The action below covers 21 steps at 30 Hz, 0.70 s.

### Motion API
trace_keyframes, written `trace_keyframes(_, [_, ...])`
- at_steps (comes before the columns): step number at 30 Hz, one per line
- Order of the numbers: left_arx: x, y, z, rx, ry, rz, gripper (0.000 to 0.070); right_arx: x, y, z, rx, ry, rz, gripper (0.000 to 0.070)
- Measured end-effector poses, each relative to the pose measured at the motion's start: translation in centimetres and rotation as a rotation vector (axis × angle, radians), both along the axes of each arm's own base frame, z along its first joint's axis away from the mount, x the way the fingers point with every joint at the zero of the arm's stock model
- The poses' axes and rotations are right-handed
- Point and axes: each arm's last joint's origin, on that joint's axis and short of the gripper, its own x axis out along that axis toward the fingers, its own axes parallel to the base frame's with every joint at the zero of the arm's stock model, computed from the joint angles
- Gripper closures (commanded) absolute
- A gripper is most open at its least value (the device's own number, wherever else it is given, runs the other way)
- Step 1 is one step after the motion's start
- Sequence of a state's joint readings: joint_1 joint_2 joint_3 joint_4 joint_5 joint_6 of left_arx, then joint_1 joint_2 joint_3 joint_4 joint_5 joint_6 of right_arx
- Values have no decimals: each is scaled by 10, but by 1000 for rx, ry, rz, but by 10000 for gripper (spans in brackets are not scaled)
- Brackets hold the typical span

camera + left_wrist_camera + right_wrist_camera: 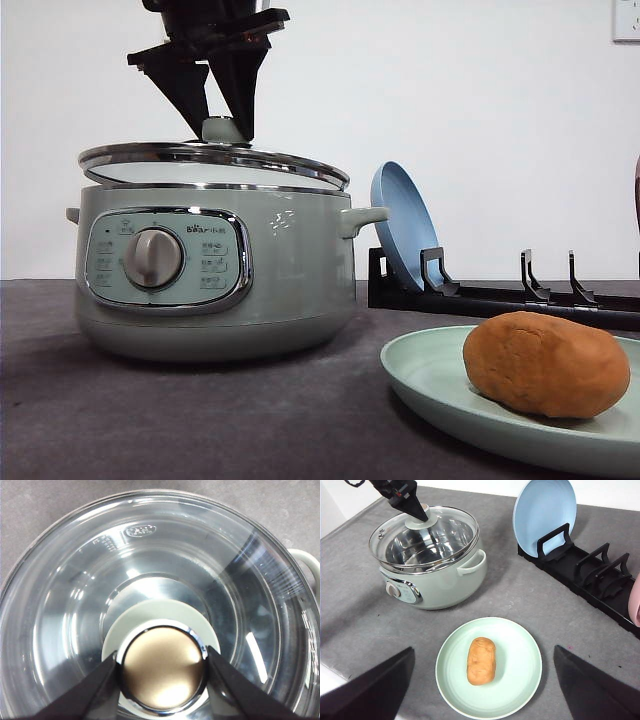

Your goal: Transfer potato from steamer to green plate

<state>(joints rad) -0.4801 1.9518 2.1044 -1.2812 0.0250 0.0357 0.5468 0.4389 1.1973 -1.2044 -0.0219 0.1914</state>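
Left gripper (162,667) clamped on the lid knob (162,667), lid (213,163) tilted just above the steamer (215,275) rim; closing step, by the look of it; needs only a level lowering, then release. Right gripper (482,690) spread wide, holding nothing, hovering above the green plate (520,680); potato (481,660) lying at plate centre, well apart from the steamer, transfer seemingly done.

A plain white wall (480,110) stands behind a dark grey, felt-like table (520,595). A white socket plate (627,20) sits high on the wall at right. Light is even, shadows soft.
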Motion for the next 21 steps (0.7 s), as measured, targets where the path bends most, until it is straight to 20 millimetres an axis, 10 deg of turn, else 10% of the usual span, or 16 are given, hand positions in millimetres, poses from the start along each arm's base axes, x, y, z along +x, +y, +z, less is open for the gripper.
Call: trace_keyframes(21, [5, -2, -9, 21, 41, 0, 685, 0, 0, 0, 17, 10, -9, 139])
